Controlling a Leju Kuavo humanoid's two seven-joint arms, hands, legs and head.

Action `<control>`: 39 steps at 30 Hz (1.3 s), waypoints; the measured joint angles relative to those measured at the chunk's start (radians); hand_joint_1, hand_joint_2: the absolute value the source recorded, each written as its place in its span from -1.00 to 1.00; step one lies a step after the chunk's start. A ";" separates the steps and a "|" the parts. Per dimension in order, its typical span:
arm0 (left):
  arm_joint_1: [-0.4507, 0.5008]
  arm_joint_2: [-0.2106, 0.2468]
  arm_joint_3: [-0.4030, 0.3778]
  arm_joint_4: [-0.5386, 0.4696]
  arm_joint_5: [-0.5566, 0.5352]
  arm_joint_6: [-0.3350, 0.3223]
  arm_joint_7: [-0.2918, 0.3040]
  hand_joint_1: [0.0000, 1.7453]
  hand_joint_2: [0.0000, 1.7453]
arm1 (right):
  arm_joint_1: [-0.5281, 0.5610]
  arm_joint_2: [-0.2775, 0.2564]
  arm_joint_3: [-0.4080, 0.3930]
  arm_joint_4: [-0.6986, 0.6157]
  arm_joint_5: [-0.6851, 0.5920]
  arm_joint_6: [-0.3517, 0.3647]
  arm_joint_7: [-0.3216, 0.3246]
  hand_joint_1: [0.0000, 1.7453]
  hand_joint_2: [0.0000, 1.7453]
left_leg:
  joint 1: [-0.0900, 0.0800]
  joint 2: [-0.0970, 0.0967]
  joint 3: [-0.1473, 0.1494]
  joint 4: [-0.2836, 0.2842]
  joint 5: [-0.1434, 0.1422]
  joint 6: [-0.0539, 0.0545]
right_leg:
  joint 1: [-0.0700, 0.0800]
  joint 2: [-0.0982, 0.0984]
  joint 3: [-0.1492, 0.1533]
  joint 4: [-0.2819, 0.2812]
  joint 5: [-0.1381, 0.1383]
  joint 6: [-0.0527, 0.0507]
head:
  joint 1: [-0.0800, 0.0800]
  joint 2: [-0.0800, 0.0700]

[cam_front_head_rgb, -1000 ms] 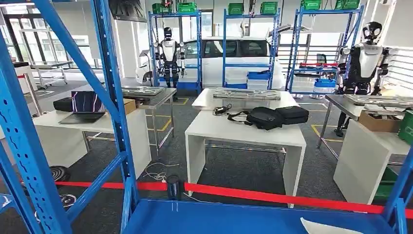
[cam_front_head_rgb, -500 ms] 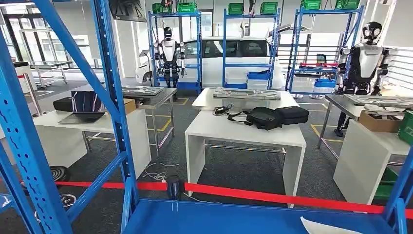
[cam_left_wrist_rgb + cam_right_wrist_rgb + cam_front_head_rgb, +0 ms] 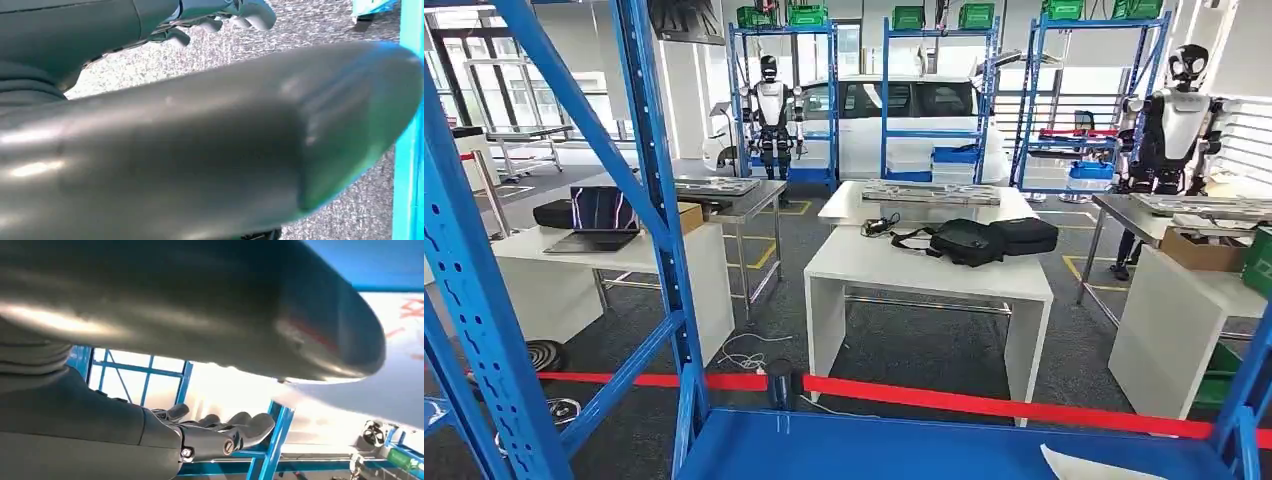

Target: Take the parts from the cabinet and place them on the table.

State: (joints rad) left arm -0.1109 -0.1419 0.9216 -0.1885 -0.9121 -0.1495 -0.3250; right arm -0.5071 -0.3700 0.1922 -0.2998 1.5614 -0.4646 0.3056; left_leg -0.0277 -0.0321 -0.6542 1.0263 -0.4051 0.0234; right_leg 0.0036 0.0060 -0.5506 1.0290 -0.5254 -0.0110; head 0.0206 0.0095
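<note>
Workshop floor fills the middle of the head view: grey carpet, white tables, other blue racks, a white car and two standing humanoid robots at the top of the frame. Closest to me is the blue steel cabinet frame (image 3: 656, 215), its upright and slanting brace crossing the left half, and its flat blue shelf (image 3: 904, 448) along the bottom edge. At the lower right corner of that shelf lies a pale flat part (image 3: 1109, 467), mostly cut off by the frame, so I cannot tell its full shape; I take it for the piece to fetch. My left hand (image 3: 220, 17) hangs over the carpet beside a blue post, fingers loosely apart and holding nothing. My right hand (image 3: 220, 432) is likewise unladen, fingers extended and slightly apart, with the rack behind it. To do this step well, I judge the right hand should come up over the shelf's front edge and settle flat onto the part. The right post (image 3: 1246, 395) stands close by that corner; the shelf's centre offers more room.
</note>
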 joint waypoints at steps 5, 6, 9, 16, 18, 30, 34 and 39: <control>0.000 0.001 0.000 0.000 0.000 0.000 0.001 -1.00 -1.00 | 0.002 0.000 -0.009 -0.003 0.006 0.001 0.003 -1.00 -1.00 | 0.000 0.000 0.000 0.000 0.000 0.000 | 0.000 0.000 0.000 0.000 0.000 0.000 | 0.000 0.000; 0.000 0.001 0.000 0.000 0.000 0.000 0.001 -1.00 -1.00 | 0.002 0.000 -0.009 -0.004 0.006 0.001 0.003 -1.00 -1.00 | 0.000 0.000 0.000 0.000 0.000 0.000 | 0.000 0.000 0.000 0.000 0.000 0.000 | 0.000 0.000; -0.001 0.003 0.000 0.000 0.000 -0.002 0.004 -1.00 -1.00 | 0.004 0.000 -0.010 -0.007 0.006 0.000 0.004 -1.00 -1.00 | -0.008 0.000 0.001 -0.003 -0.010 0.011 | -0.004 -0.001 0.009 -0.010 0.007 0.009 | 0.000 0.000; -0.007 0.003 0.000 -0.001 -0.003 -0.015 0.019 -1.00 -1.00 | 0.001 -0.006 -0.010 -0.013 0.009 0.003 0.022 -1.00 -1.00 | 0.009 0.006 0.060 -0.053 -0.015 0.031 | -0.021 -0.001 -0.114 0.255 -0.092 0.038 | 0.003 0.000; -0.001 0.003 0.000 0.000 -0.003 -0.019 0.021 -1.00 -1.00 | 0.010 -0.006 -0.010 -0.013 0.009 0.001 0.021 -1.00 -1.00 | 0.019 0.006 0.061 -0.047 -0.022 0.016 | -0.037 -0.002 -0.135 0.255 -0.068 0.059 | 0.003 0.000; 0.000 0.007 0.001 0.000 0.000 -0.023 0.015 -1.00 -1.00 | -0.004 -0.012 -0.014 -0.017 0.005 -0.006 0.003 -1.00 -1.00 | 0.046 0.026 -0.073 0.222 -0.135 -0.069 | -0.040 0.007 -0.049 0.059 0.004 0.010 | -0.004 0.000; 0.004 0.006 0.001 0.000 0.000 -0.023 0.015 -1.00 -1.00 | -0.002 -0.012 -0.016 -0.017 0.006 -0.009 0.004 -1.00 1.00 | 0.035 0.026 -0.129 0.281 -0.120 -0.046 | -0.023 0.006 -0.039 0.059 -0.007 -0.005 | -0.005 0.000; -0.002 0.006 0.001 0.000 0.000 -0.021 0.011 -1.00 -1.00 | 0.001 -0.012 -0.034 -0.017 0.005 -0.022 0.000 -1.00 1.00 | 0.006 0.026 -0.009 0.041 -0.058 -0.005 | -0.019 0.008 -0.025 0.046 -0.017 0.006 | -0.005 0.000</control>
State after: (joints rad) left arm -0.1124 -0.1362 0.9228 -0.1884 -0.9121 -0.1709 -0.3136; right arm -0.5059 -0.3822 0.1587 -0.3166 1.5663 -0.4864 0.3056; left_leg -0.0217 -0.0063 -0.6628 1.0672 -0.4630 0.0188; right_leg -0.0157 0.0141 -0.5760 1.0751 -0.5427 -0.0049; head 0.0156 0.0095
